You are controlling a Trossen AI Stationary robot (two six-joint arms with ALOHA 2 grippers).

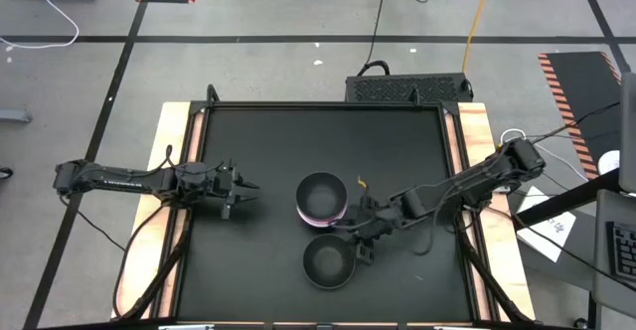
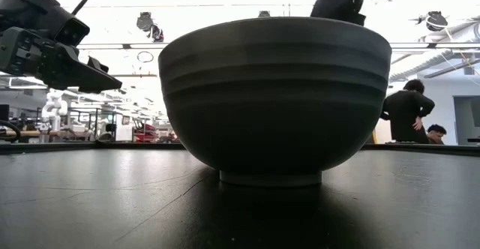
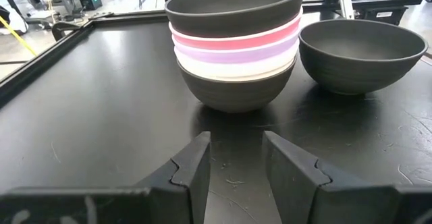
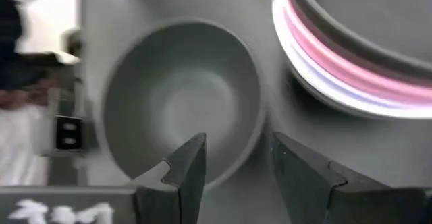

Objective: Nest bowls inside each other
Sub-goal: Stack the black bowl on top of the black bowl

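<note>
Two grippers sitting open: left gripper (image 1: pixel 241 193) hanging empty, facing the bowl stack (image 1: pixel 322 197) ahead; right gripper (image 1: pixel 360 239) hovering, fingers apart, over the rim of the lone black bowl (image 1: pixel 327 261) beside that stack.

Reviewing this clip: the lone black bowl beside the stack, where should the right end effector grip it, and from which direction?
Probably the rim, from above. The lone black bowl stands upright and empty, mouth up, apart from the stack, so one finger could go inside the thin wall and one outside. The right end effector hangs open over the rim's stack-side edge. The left end effector waits open at the table's left.
</note>
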